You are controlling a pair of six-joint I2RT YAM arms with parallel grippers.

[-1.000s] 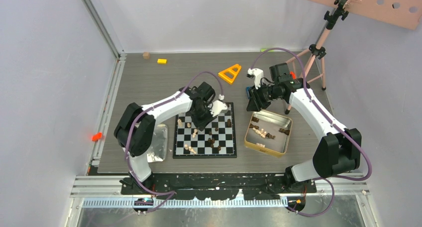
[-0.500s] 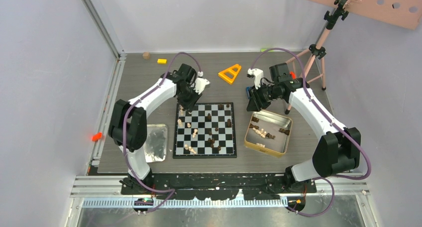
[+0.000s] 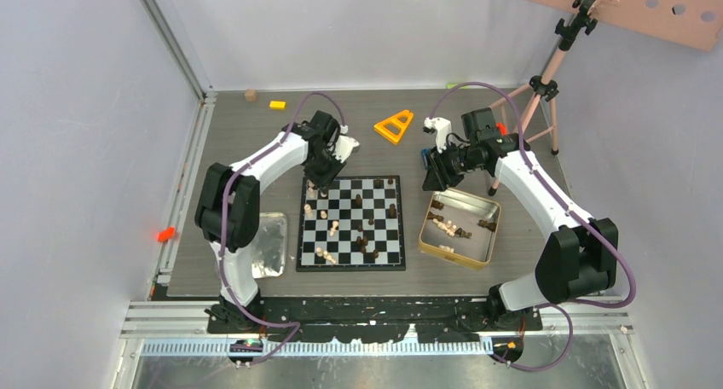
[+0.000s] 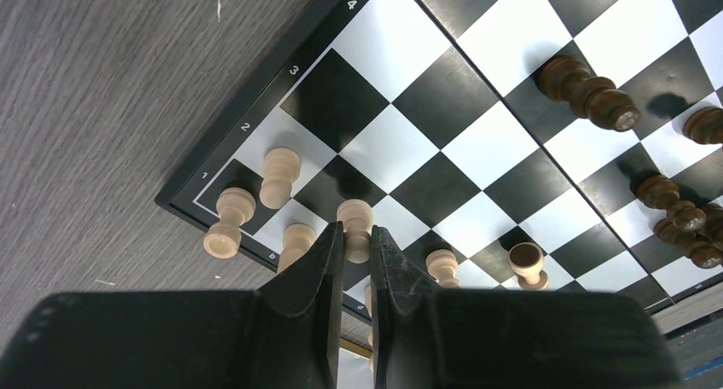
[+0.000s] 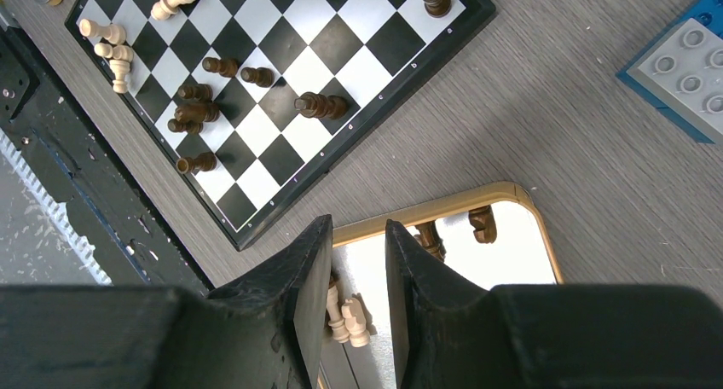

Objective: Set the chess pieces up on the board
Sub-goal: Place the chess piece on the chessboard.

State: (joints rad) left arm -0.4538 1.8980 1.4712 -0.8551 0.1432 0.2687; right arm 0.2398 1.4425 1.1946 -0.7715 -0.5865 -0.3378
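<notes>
The board (image 3: 349, 267) lies between the arms, with light tan and dark brown chess pieces scattered on it. My left gripper (image 3: 324, 176) is over its far left corner. In the left wrist view the left gripper (image 4: 355, 235) is shut on a light tan piece (image 4: 355, 214), close to several tan pieces (image 4: 280, 174) by the corner of the board (image 4: 477, 142). Dark pieces (image 4: 588, 86) lie farther off. My right gripper (image 3: 436, 174) hangs over the tin's far end. In the right wrist view the right gripper (image 5: 358, 235) is open and empty above tan pieces (image 5: 349, 316).
A gold-rimmed tin (image 3: 497, 208) right of the board holds tan and dark pieces (image 5: 482, 223). A silver tray (image 3: 274, 235) lies left of the board. A blue brick (image 5: 673, 73), an orange triangle (image 3: 394, 126), a yellow block (image 3: 277, 105) and a tripod (image 3: 537, 107) stand behind.
My left gripper has moved from the middle of the board to its far left corner. The right arm has not moved.
</notes>
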